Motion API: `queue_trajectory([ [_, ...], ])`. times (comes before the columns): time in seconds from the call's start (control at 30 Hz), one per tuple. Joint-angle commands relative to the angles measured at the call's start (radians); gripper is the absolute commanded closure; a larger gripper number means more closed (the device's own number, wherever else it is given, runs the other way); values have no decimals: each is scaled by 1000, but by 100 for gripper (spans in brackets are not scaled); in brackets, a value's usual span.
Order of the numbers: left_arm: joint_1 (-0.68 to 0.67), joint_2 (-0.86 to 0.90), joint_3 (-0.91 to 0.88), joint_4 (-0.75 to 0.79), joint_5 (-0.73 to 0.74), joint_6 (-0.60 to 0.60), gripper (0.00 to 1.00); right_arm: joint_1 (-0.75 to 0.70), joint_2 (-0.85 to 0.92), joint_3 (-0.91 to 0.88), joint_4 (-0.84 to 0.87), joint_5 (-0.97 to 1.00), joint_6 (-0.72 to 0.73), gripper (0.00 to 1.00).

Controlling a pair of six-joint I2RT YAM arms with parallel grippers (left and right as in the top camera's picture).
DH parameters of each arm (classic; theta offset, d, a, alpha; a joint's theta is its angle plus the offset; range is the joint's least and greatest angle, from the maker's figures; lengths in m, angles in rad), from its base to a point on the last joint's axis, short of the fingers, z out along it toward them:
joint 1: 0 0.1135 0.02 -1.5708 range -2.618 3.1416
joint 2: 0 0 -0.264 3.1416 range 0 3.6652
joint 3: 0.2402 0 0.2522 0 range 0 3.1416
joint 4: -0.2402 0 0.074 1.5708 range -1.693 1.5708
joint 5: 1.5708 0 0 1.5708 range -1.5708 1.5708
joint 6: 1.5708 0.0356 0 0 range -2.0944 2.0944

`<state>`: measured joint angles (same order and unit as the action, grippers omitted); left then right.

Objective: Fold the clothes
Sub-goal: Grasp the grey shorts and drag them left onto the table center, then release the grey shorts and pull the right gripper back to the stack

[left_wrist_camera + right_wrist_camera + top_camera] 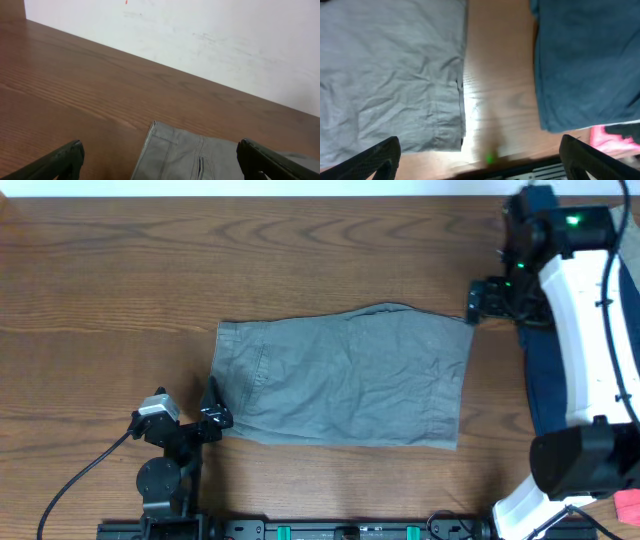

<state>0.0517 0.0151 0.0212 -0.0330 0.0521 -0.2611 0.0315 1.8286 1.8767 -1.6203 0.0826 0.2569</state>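
Note:
A grey pair of shorts (345, 375) lies folded flat in the middle of the table, waistband to the left. My left gripper (212, 416) is open and empty at its near left corner; the left wrist view shows the waistband and a back pocket (200, 157) between the fingers (160, 162). My right gripper (482, 300) is open and empty, above the shorts' far right corner. The right wrist view shows the grey hem (395, 75) on the left, bare wood in the middle, and navy blue shorts (587, 60) on the right, with its fingers (480, 157) spread wide.
The navy blue shorts (545, 380) lie at the right edge, partly under the white right arm (585, 330). A red-orange piece (627, 505) shows at the near right corner; it also shows in the right wrist view (615, 137). The arm bases stand along the front edge.

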Motion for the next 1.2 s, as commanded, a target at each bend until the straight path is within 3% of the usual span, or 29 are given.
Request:
queue_trajectory([
  [0.0, 4, -3, -17, -34, -12, 10, 2, -35, 8, -120, 40, -178, -74, 1],
  [0.13, 4, -3, -17, -34, -12, 10, 2, -35, 8, -287, 151, -299, -143, 1],
  [0.3, 4, -3, -17, -34, -12, 10, 2, -24, 8, -512, 295, -311, -116, 1],
  [0.6, 4, -3, -17, -34, -12, 10, 2, -22, 8, -736, 491, -320, -71, 15],
  [0.87, 4, -3, -17, -34, -12, 10, 2, 10, 8, -852, 643, -318, -28, 39],
  [1.03, 4, -3, -17, -34, -12, 10, 2, 9, 8, -877, 713, -315, -2, 69],
  [1.1, 4, -3, -17, -34, -12, 10, 2, 9, 8, -877, 737, -315, -2, 75],
  [1.17, 4, -3, -17, -34, -12, 10, 2, 9, 8, -877, 761, -315, -2, 86],
])
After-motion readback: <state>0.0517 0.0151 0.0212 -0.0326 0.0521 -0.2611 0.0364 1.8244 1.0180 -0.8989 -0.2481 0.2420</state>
